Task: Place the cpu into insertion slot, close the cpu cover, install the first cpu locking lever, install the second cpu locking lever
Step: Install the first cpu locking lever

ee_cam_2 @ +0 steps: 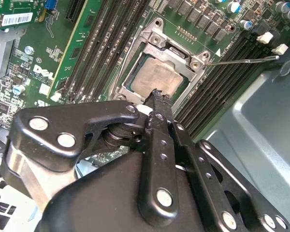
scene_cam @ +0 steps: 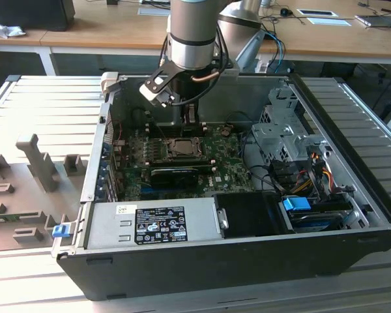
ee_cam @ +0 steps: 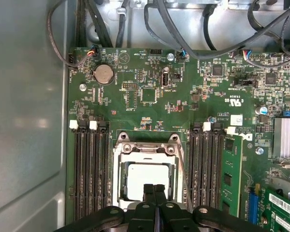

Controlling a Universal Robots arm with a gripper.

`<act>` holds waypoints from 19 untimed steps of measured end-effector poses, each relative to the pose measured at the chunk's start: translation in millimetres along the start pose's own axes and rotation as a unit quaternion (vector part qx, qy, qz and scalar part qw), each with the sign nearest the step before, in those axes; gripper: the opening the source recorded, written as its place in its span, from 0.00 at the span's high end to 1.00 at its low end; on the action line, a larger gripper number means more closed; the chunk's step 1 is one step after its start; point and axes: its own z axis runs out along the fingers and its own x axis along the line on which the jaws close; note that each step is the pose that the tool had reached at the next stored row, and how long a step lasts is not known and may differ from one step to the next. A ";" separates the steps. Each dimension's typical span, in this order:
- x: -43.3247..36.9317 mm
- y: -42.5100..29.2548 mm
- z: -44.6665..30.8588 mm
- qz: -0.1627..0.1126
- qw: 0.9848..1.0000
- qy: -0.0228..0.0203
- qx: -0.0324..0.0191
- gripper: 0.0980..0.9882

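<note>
A grey slatted worktop (scene_cam: 39, 98) carries an open computer case (scene_cam: 352, 130), with wooden desks behind it.

In the exterior view the arm (scene_cam: 192, 32) comes down into the case, and its hand (scene_cam: 189, 114) hangs just above the insertion slot (scene_cam: 182, 147) on the green motherboard (scene_cam: 231, 166).

In the second wrist view the cpu (ee_cam_2: 157, 77) lies flat in the slot, with the cpu cover (ee_cam_2: 181, 58) down around it. The hand (ee_cam_2: 158, 96) is closed and grips nothing; its tip hangs above the near edge of the cover. A thin locking lever (ee_cam_2: 241, 61) stands off from one corner, its long axis pointing away from the hand, across the memory slots (ee_cam_2: 217, 87).

In the first wrist view the closed fingertips (ee_cam: 149, 191) sit over the cpu's near edge, and the lever runs along one side of the cover.
</note>
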 end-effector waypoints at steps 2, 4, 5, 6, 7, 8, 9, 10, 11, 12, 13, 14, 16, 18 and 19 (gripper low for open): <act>0.1 0.0 -2.5 0.000 1.000 0.000 0.000 0.99; 0.1 0.0 -5.5 0.000 1.000 0.000 0.000 0.99; 0.1 0.0 -6.4 0.000 1.000 0.000 0.000 0.99; 0.2 0.0 -7.9 0.000 1.000 0.000 0.000 0.99; 0.2 0.0 -9.6 0.000 1.000 0.000 0.000 0.99; 0.2 0.1 -11.1 0.000 1.000 0.000 0.000 0.99; 0.3 0.0 -12.9 0.000 1.000 0.000 0.000 0.99; 0.3 0.1 -14.4 0.000 1.000 0.000 0.000 0.99; 0.3 0.1 -14.9 0.000 1.000 0.000 0.000 0.99; 0.3 0.1 -14.8 0.000 1.000 0.000 0.000 0.99; 0.3 0.1 -14.8 0.000 1.000 0.000 0.000 0.99; 0.3 0.1 -14.8 -0.001 1.000 0.000 0.000 0.99; 0.3 0.1 -14.9 -0.010 1.000 0.000 0.000 0.99; 0.3 0.1 -15.0 -0.027 1.000 0.000 0.001 0.99; 0.3 0.0 -15.0 -0.034 0.999 0.000 0.001 0.99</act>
